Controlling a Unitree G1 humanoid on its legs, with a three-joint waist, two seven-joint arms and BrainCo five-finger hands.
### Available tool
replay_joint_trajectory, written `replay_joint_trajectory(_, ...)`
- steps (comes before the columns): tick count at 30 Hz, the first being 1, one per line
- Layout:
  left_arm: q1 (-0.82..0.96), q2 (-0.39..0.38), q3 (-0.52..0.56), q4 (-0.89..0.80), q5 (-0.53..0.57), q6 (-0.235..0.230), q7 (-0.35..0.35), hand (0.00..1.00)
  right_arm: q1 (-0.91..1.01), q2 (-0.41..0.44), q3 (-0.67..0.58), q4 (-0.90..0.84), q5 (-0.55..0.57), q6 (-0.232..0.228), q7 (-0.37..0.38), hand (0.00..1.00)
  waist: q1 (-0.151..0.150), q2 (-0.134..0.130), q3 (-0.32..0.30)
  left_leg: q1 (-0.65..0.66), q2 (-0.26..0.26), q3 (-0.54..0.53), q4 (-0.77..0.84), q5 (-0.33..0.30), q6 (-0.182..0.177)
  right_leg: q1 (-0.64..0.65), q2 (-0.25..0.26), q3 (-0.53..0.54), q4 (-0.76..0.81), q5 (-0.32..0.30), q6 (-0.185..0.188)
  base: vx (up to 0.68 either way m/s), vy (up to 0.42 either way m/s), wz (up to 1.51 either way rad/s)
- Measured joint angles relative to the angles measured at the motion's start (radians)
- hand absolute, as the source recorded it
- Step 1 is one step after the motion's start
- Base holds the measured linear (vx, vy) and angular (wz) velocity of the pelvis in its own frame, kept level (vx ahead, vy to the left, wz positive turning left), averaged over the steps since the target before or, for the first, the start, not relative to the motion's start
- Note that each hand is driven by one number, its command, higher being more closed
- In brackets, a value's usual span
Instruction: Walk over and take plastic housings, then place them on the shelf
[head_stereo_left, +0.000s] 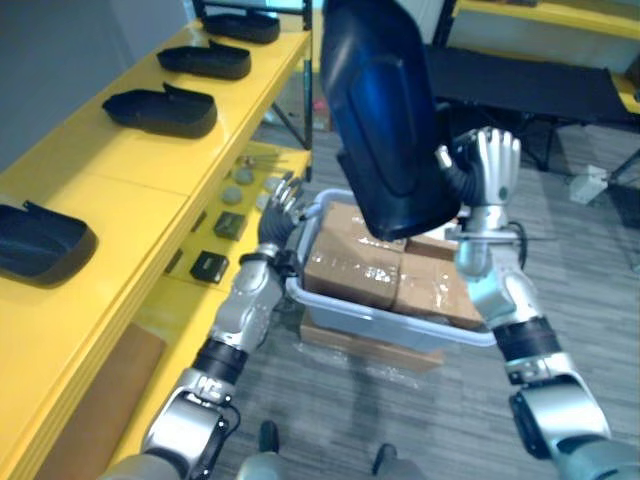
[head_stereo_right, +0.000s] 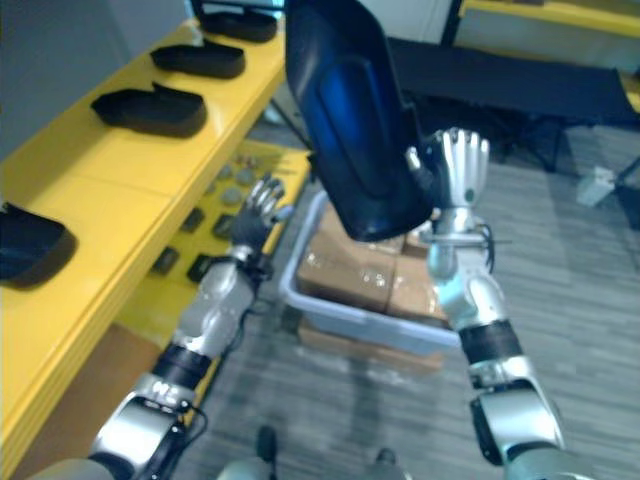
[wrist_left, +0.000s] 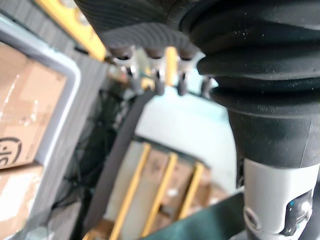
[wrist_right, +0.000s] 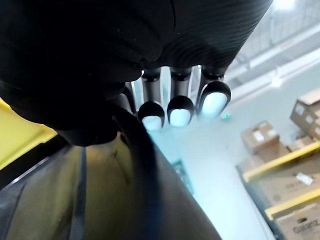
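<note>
Left eye view: the right robot hand is raised above the bin and grips one dark housing by its edge. The housing stands upright, well clear of the bin and tilted slightly, its hollow side facing the camera. The left robot hand hovers at the bin's corner nearest the shelf, fingers spread and holding nothing. The grey bin contains taped cardboard boxes. On the yellow shelf, left of the bin, four more housings lie in a row, well apart from one another. Right eye view: same arrangement; the held housing is over the bin's far end. Left wrist view: the fingers are straight and empty, with the bin's rim and the boxes beyond them. Right wrist view: the housing's dark wall runs across the palm, the fingers nearly straight behind it and the thumb side pressed to its front, so the grip is a pinch on the edge.
</note>
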Motion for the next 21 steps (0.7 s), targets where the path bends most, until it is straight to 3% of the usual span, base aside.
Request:
replay_joint_trajectory(6, 0.014, -0.008, -0.014, -0.001, -0.041, 0.018, -0.059, 0.00, 0.014, 0.016, 0.061, 0.000, -0.005, -0.015, 0.014, 1.00, 0.003, 0.001, -0.026, -0.005, 0.000, -0.001, -0.007, 0.008, 0.005, 0.007, 0.006, -0.003, -0.032, 0.021, 0.000, -0.07, 0.002, -0.01)
replay_joint_trajectory(13, 0.024, -0.023, -0.045, -0.015, -0.041, 0.030, -0.058, 0.00, 0.018, 0.057, 0.137, 0.033, -0.020, -0.016, 0.035, 1.00, 0.013, -0.001, -0.029, -0.011, -0.004, -0.022, -0.007, 0.015, 0.005, 0.018, 0.008, -0.021, -0.054, 0.034, 0.002, -0.02, -0.002, 0.05)
replay_joint_trajectory(19, 0.068, -0.036, -0.070, -0.015, -0.062, 0.033, -0.061, 0.00, 0.029, 0.114, 0.196, 0.130, -0.016, -0.008, 0.052, 1.00, 0.027, -0.006, -0.069, -0.026, -0.005, -0.036, -0.002, 0.017, 0.003, 0.019, 0.013, -0.033, -0.064, 0.037, 0.002, 0.01, -0.011, 0.07)
replay_joint_trajectory(20, 0.072, -0.035, -0.071, -0.015, -0.063, 0.033, -0.061, 1.00, 0.031, 0.116, 0.198, 0.134, -0.016, -0.007, 0.052, 1.00, 0.029, -0.006, -0.069, -0.026, -0.004, -0.038, -0.002, 0.017, 0.003, 0.020, 0.013, -0.034, -0.065, 0.037, 0.002, 0.01, -0.017, 0.04)
replay_joint_trajectory(21, 0.076, -0.035, -0.072, -0.015, -0.065, 0.033, -0.061, 1.00, 0.032, 0.118, 0.202, 0.141, -0.015, -0.007, 0.051, 1.00, 0.029, -0.005, -0.069, -0.025, -0.004, -0.040, -0.002, 0.018, 0.002, 0.022, 0.014, -0.035, -0.065, 0.037, 0.002, -0.02, -0.008, 0.09)
